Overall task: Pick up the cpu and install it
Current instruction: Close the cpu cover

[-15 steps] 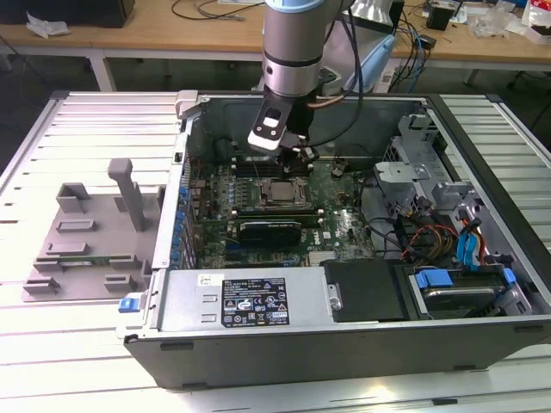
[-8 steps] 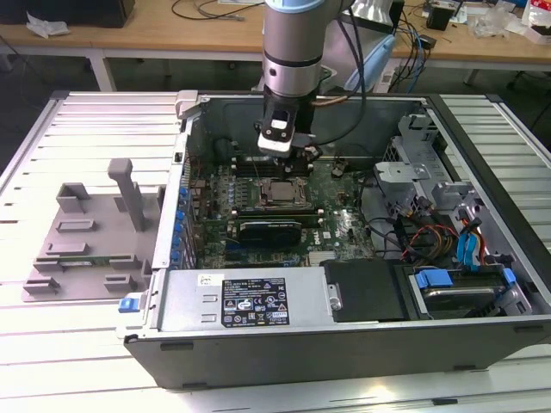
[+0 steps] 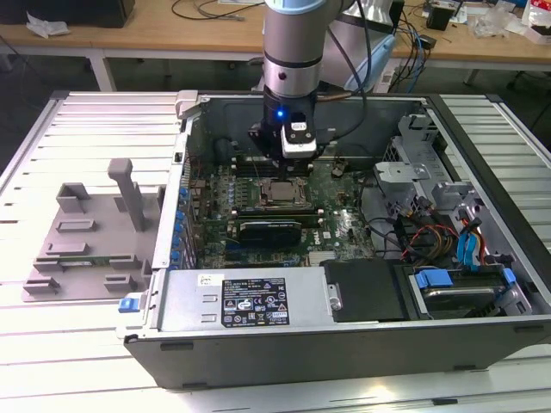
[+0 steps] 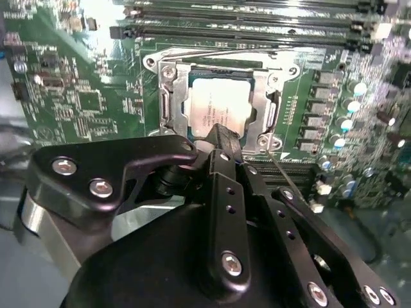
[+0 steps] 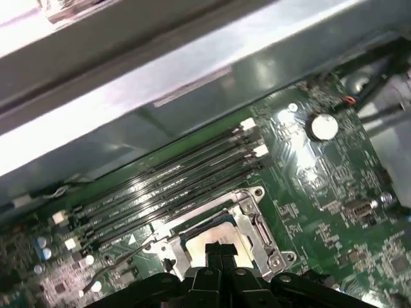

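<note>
Exterior view: an open computer case (image 3: 344,361) lies on a pale slatted surface (image 3: 60,361), and the robot arm comes down from the upper middle of the frame into it. The claw (image 3: 286,168) hangs over the green motherboard (image 3: 344,228), right above the cpu (image 3: 280,191). The cpu lies flat in the socket (image 3: 306,191), just above the centre of the frame, its silver top facing up. A grey plastic tray (image 3: 82,245) with upright posts sits outside the case at the left of the frame. A metal box with a dark label (image 3: 250,301) fills the lower middle of the case. Red, orange and blue cables (image 3: 430,237) are bunched at the right.

In the second wrist view the cpu (image 4: 218,109) sits square inside the socket's metal frame (image 4: 266,106), with nothing holding it. The black fingers of the claw (image 4: 221,133) are drawn together into one narrow tip and grip nothing. That tip overlaps the edge of the chip nearest the camera; whether it touches the metal top cannot be told. Long dark memory slots (image 4: 244,25) run along the far side of the socket.

In the first wrist view the joined tip of the claw (image 5: 221,247) stands in front of the socket frame (image 5: 257,221). The memory slots (image 5: 173,186) run between the socket and the grey case wall (image 5: 160,70) beyond it.
</note>
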`<move>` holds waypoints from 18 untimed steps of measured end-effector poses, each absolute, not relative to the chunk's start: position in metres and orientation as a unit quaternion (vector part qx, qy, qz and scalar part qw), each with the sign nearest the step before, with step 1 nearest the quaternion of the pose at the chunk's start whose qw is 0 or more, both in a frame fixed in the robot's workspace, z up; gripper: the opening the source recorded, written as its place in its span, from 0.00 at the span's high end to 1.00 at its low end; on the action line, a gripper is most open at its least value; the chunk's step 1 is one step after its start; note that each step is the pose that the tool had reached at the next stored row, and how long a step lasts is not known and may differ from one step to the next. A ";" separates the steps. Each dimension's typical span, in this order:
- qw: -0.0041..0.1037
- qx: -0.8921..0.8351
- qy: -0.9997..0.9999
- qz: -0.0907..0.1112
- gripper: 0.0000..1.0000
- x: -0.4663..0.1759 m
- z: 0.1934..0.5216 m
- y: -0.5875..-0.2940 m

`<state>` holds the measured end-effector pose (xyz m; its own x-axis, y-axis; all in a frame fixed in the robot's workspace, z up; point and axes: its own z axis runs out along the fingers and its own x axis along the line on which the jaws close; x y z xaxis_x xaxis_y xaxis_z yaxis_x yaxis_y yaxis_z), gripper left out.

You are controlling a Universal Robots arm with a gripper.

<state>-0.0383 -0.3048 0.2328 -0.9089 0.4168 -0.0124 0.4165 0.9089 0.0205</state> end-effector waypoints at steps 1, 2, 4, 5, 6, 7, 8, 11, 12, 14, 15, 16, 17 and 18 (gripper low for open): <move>0.008 0.202 0.979 0.009 0.89 -0.038 0.233 -0.305; 0.008 0.192 0.981 0.009 0.89 -0.038 0.233 -0.305; 0.008 0.139 0.990 0.009 0.89 -0.038 0.232 -0.305; 0.007 0.121 0.993 0.009 0.89 -0.038 0.232 -0.305; 0.007 0.107 0.994 0.009 0.89 -0.038 0.232 -0.305; 0.007 0.097 0.995 0.010 0.89 -0.038 0.232 -0.305; 0.007 0.088 0.996 0.010 0.89 -0.038 0.232 -0.305; 0.007 0.036 0.999 0.009 0.89 -0.038 0.231 -0.305; 0.007 0.022 1.000 0.009 0.89 -0.038 0.231 -0.305; 0.006 -0.001 1.000 0.008 0.89 -0.038 0.230 -0.305; 0.006 -0.019 1.000 0.007 0.89 -0.038 0.230 -0.305; 0.006 -0.028 1.000 0.006 0.89 -0.038 0.230 -0.305; 0.006 -0.028 1.000 0.005 0.89 -0.038 0.230 -0.305; 0.006 -0.028 1.000 0.005 0.89 -0.038 0.230 -0.305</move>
